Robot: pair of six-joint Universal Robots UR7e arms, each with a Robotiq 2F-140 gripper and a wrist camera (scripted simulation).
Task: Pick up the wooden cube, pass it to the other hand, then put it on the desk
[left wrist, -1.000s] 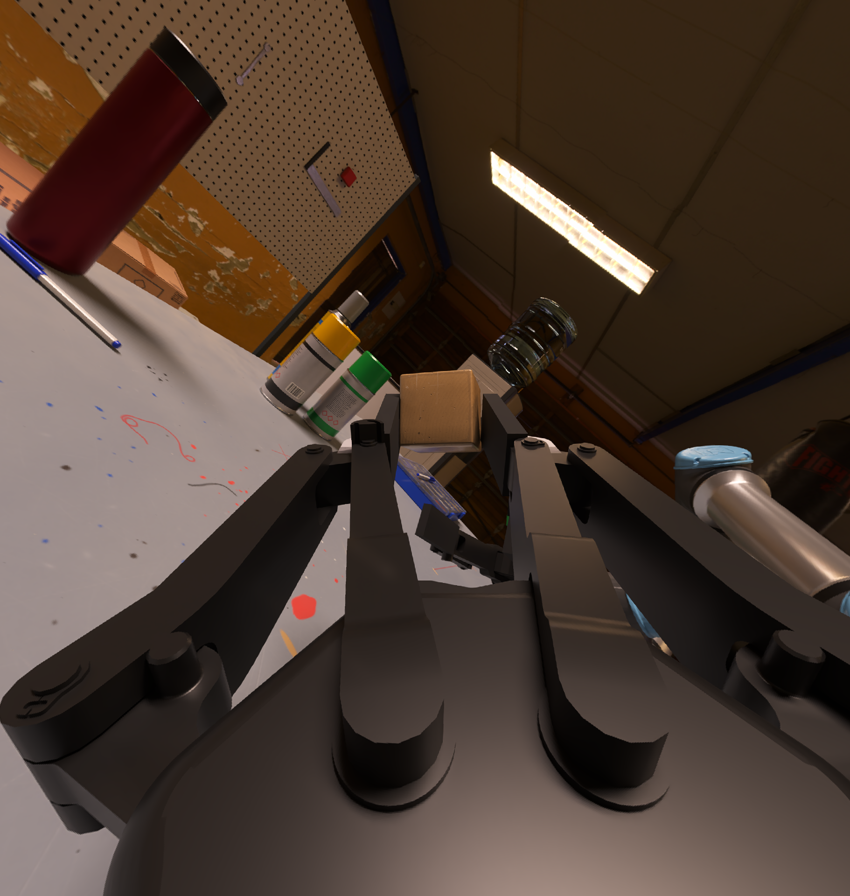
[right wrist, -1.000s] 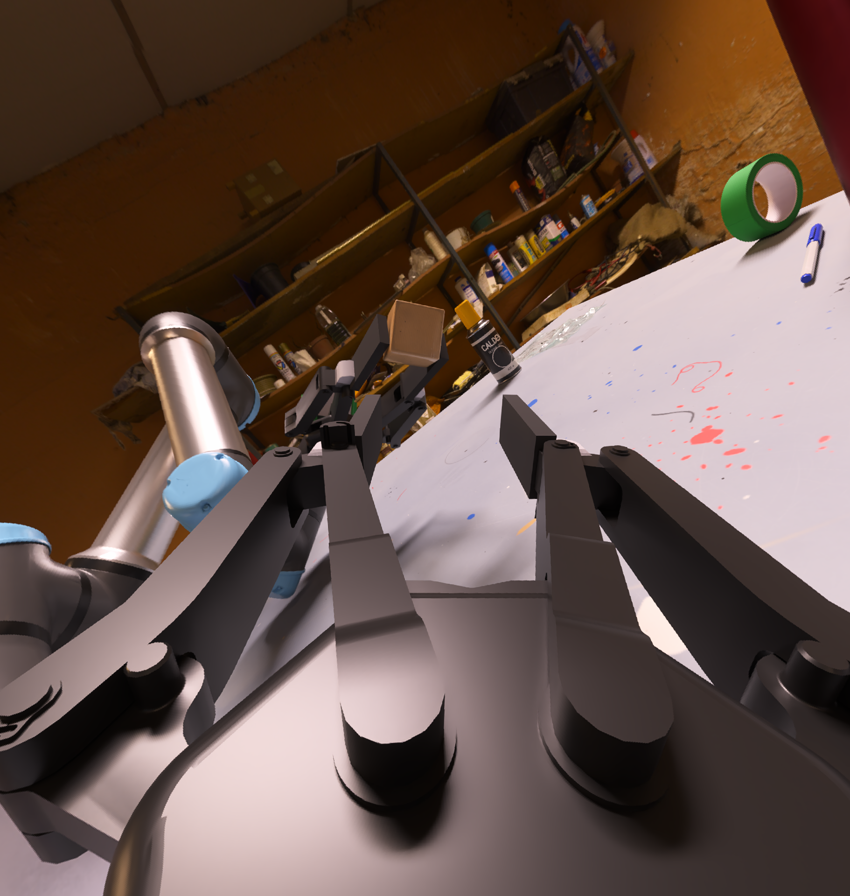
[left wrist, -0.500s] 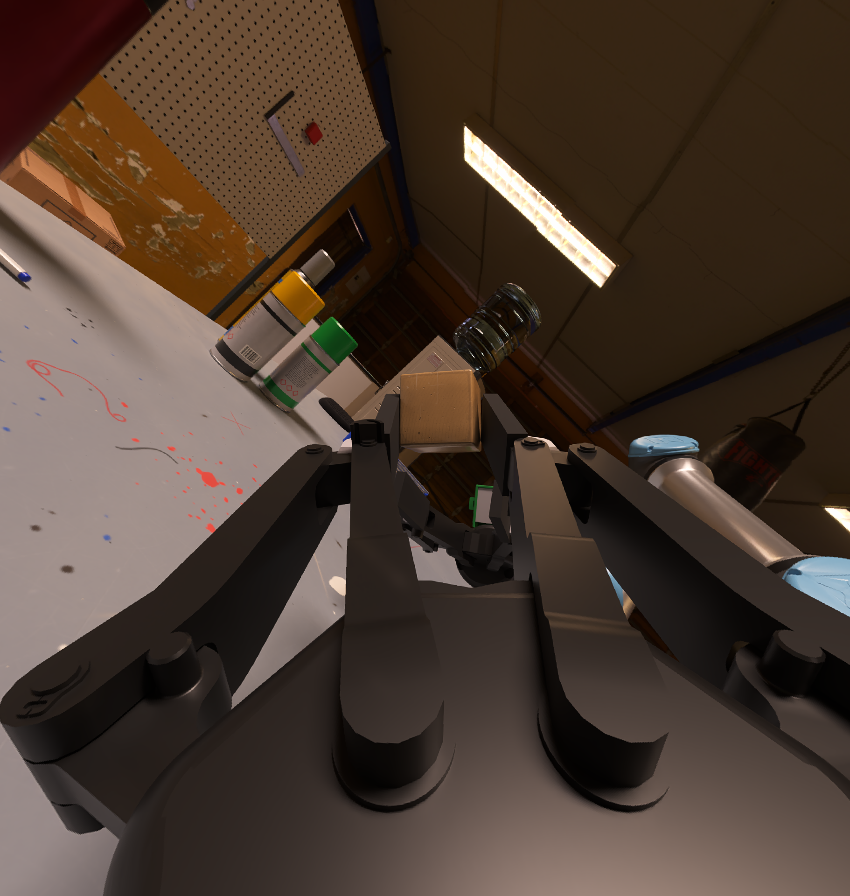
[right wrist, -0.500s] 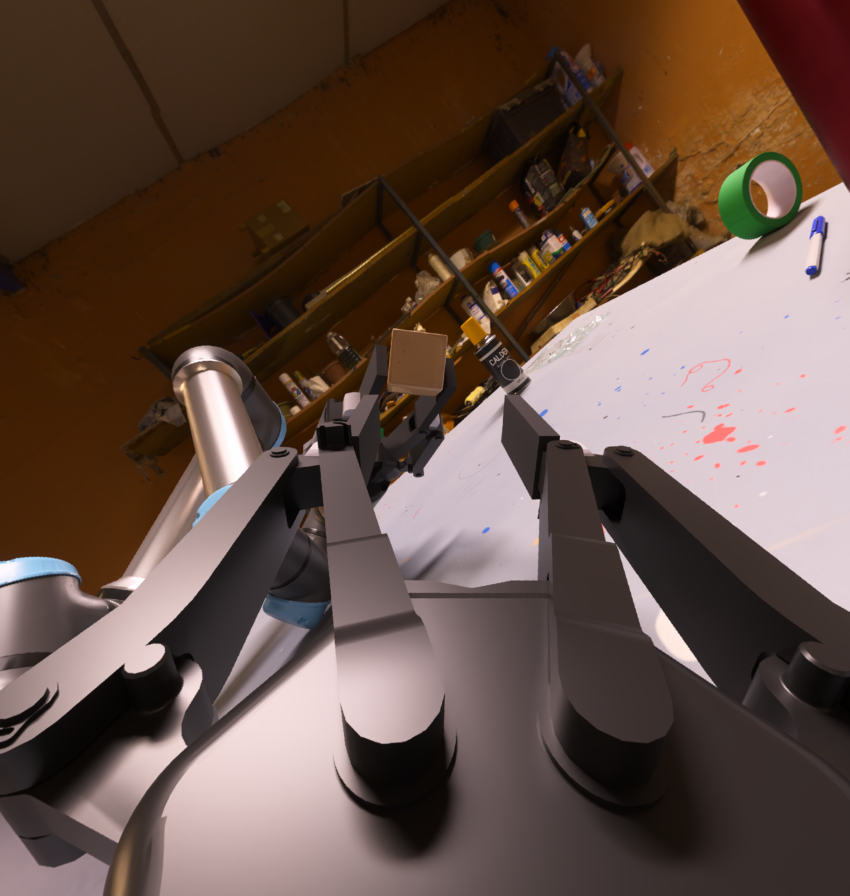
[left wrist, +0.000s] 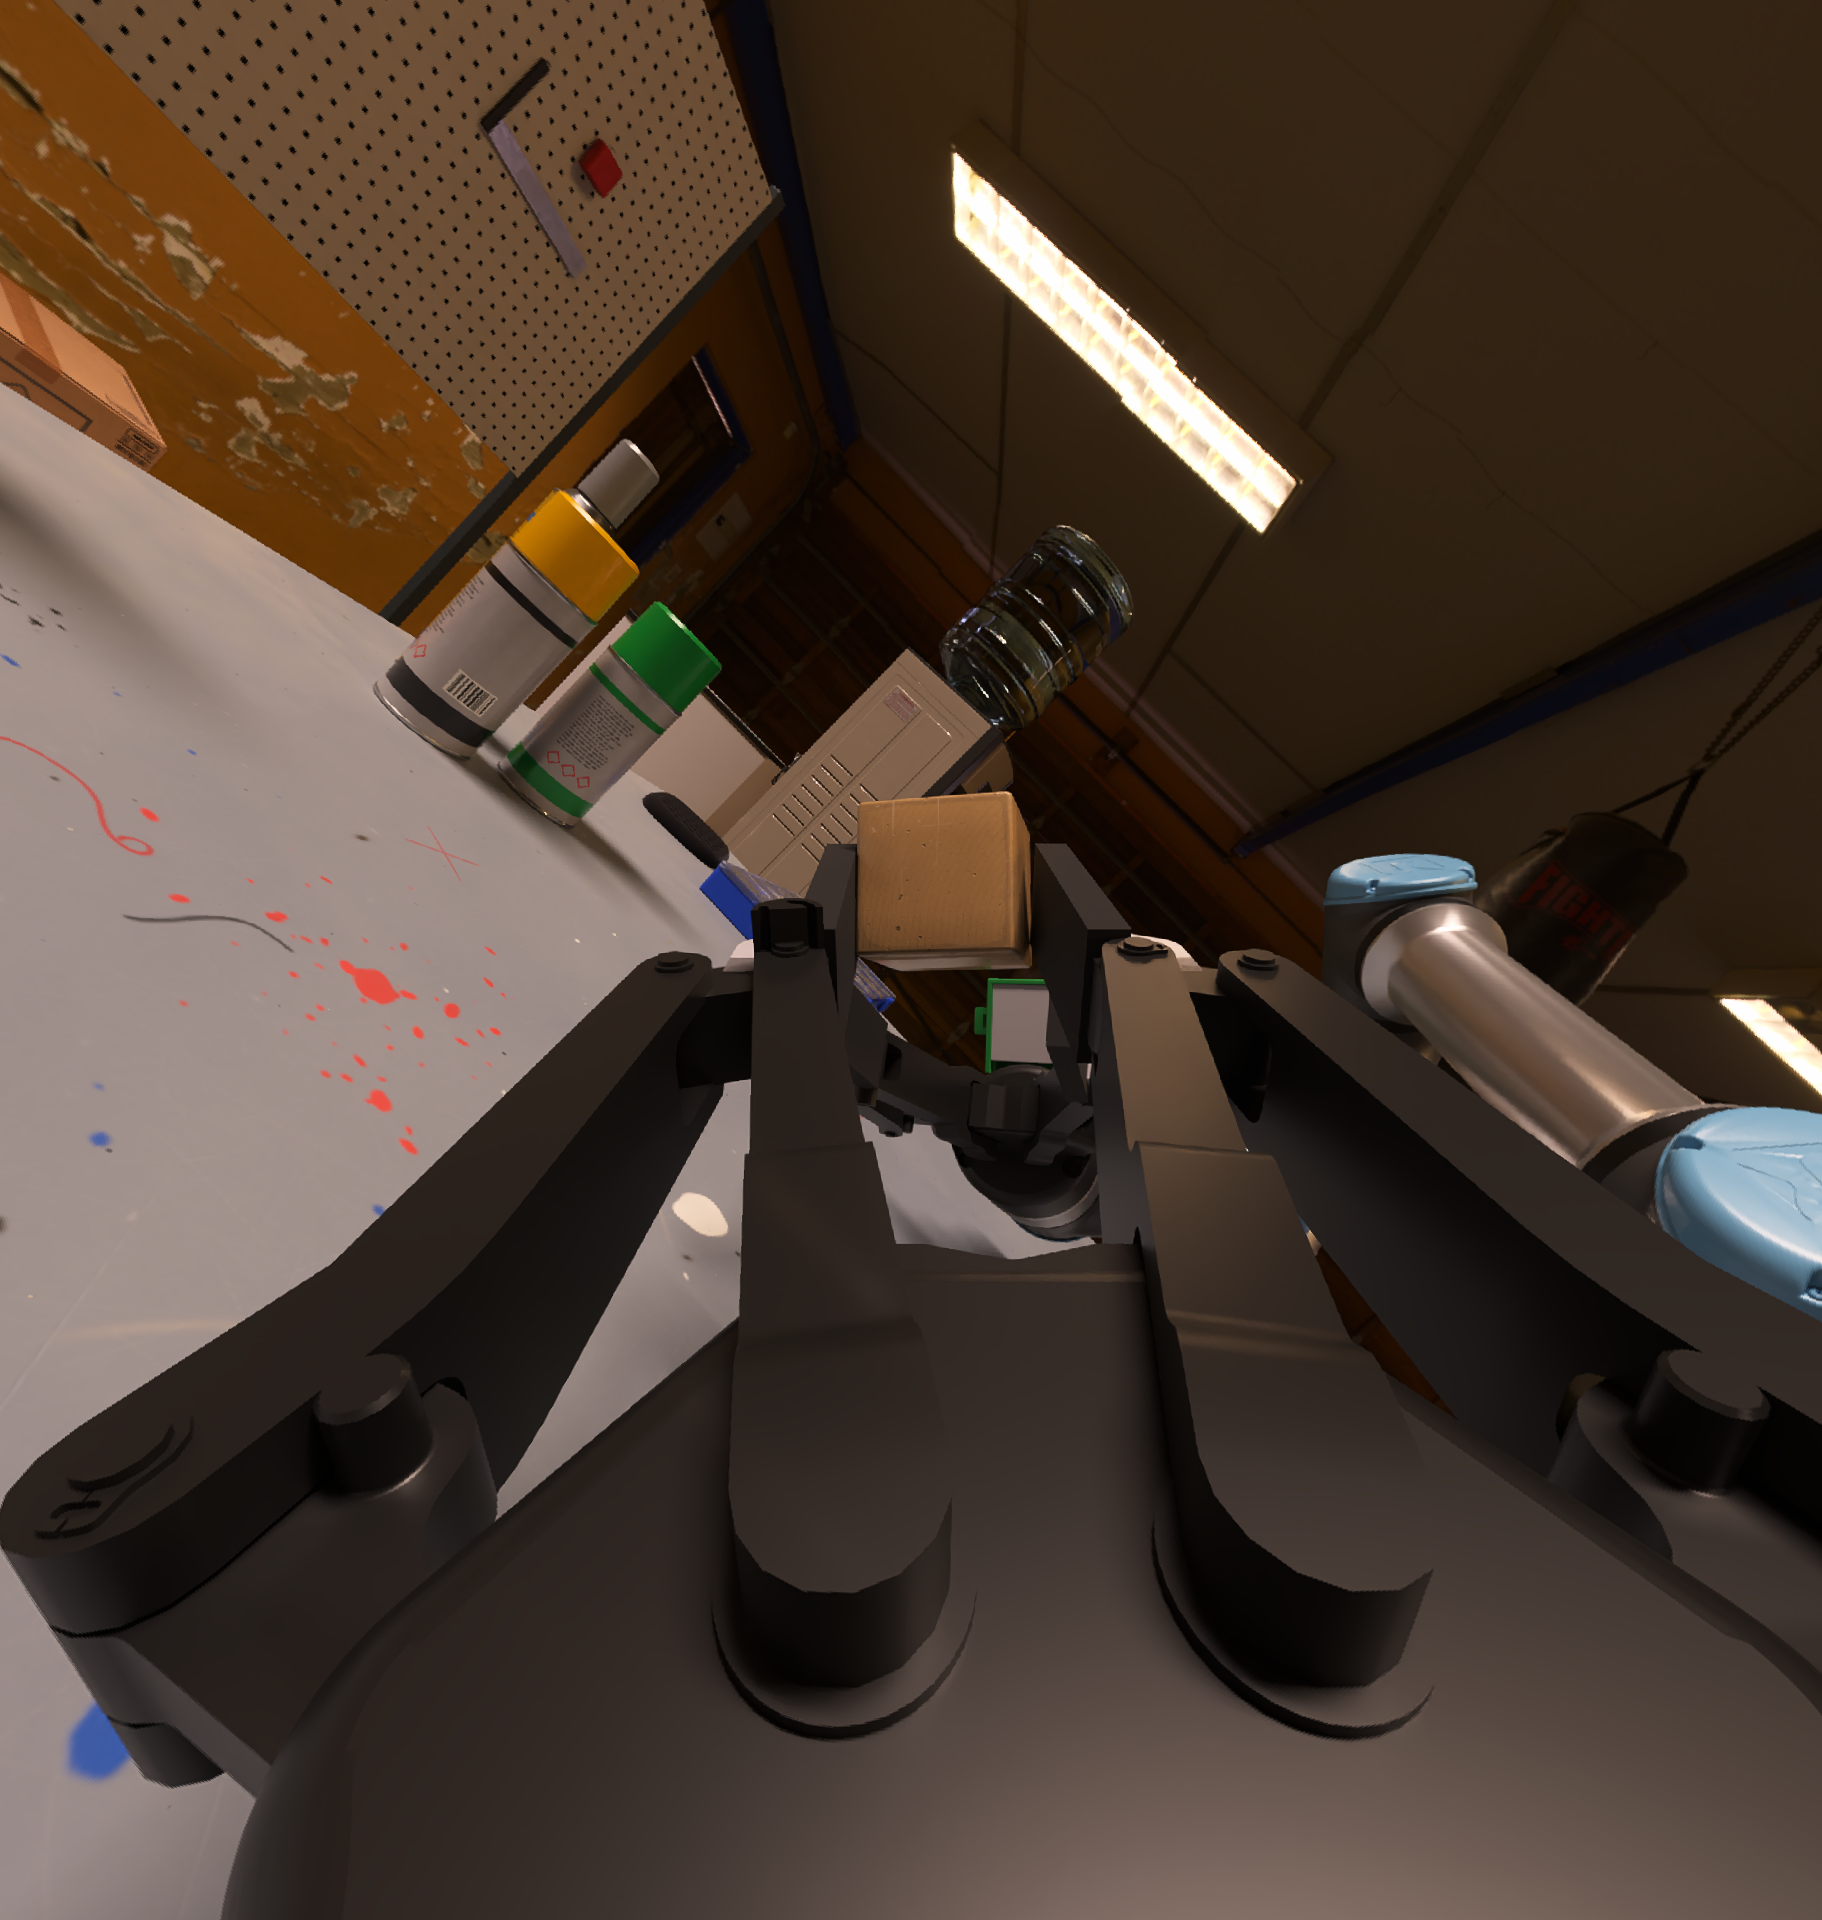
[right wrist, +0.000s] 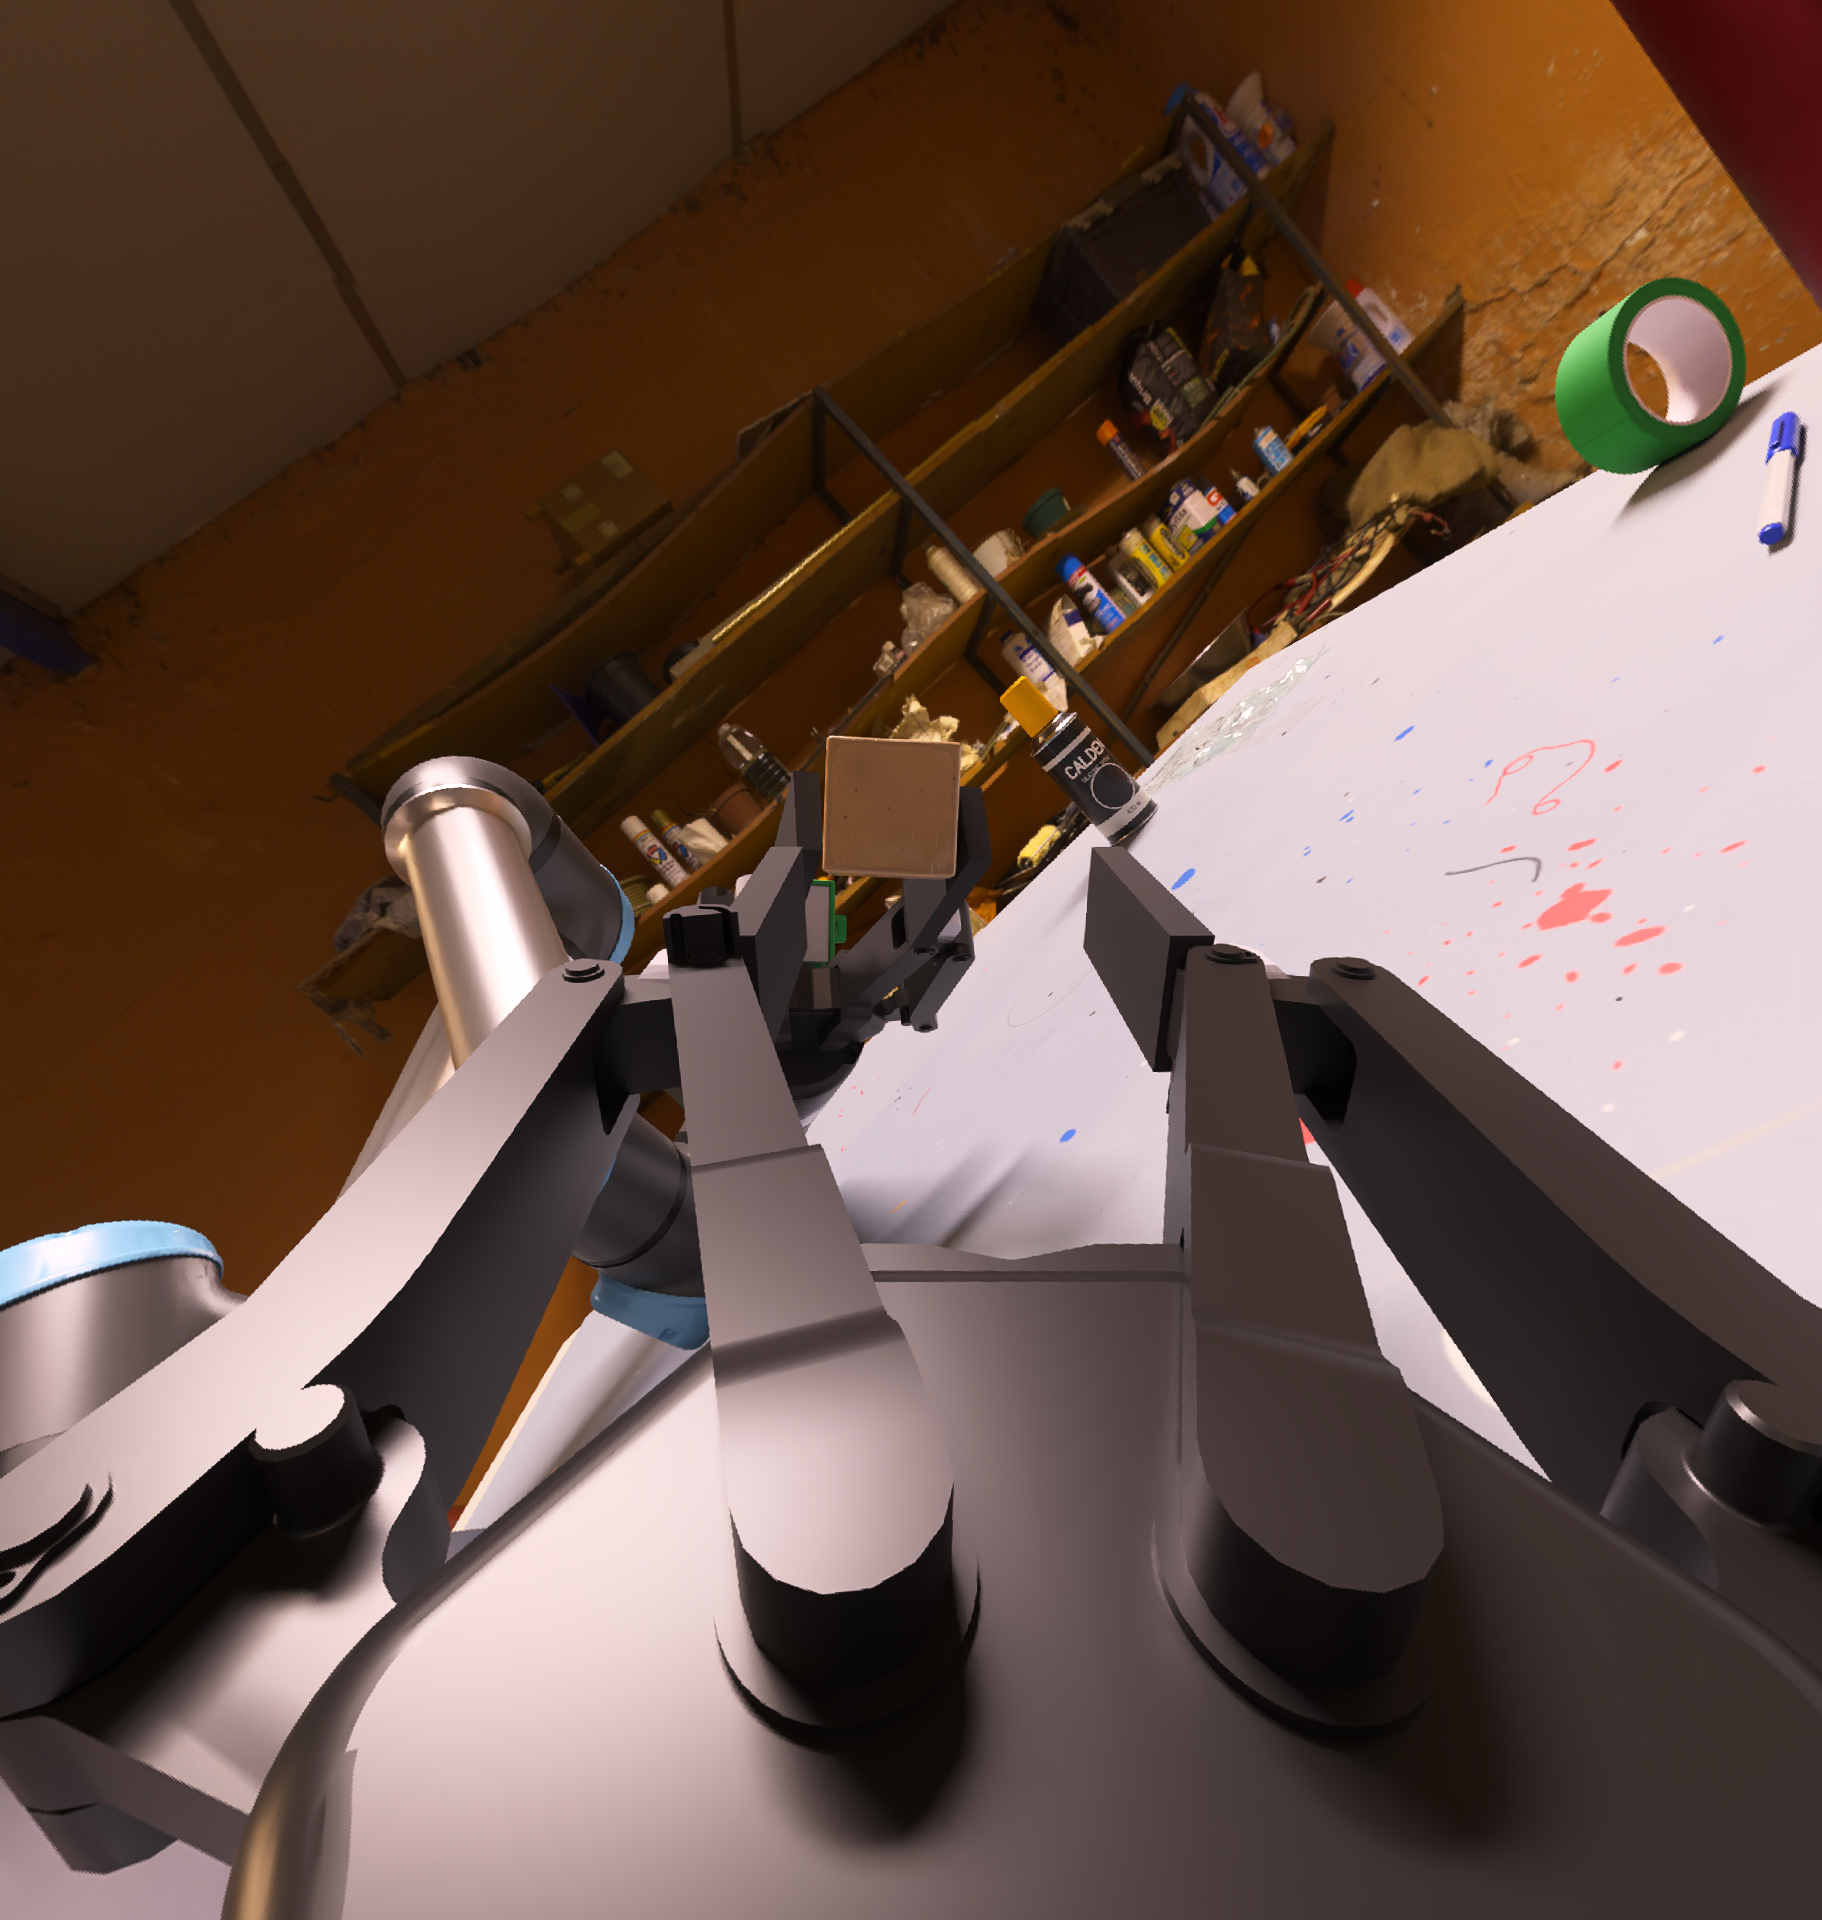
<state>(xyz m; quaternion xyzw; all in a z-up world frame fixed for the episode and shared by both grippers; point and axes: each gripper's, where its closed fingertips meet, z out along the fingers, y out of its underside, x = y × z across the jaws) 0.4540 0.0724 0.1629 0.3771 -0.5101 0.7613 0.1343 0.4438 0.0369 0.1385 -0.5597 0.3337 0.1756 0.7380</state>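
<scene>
The wooden cube is a light tan block held in the air above the grey paint-spattered desk. My left gripper is shut on it, one finger on each side. Beyond it in the left wrist view the right gripper faces me, lower down. In the right wrist view the cube sits in the left gripper, just beyond and above my right gripper. My right gripper is open and empty. The desk lies to its right.
Two spray cans, one yellow-capped and one green-capped, stand on the desk, with a large water bottle and a cardboard box beyond it. A green tape roll, a blue marker and a black bottle lie farther off.
The left gripper with the cube has swung toward the right gripper; the red tumbler left its view. In the right wrist view the cube moved nearer, more in line with the open fingers.
</scene>
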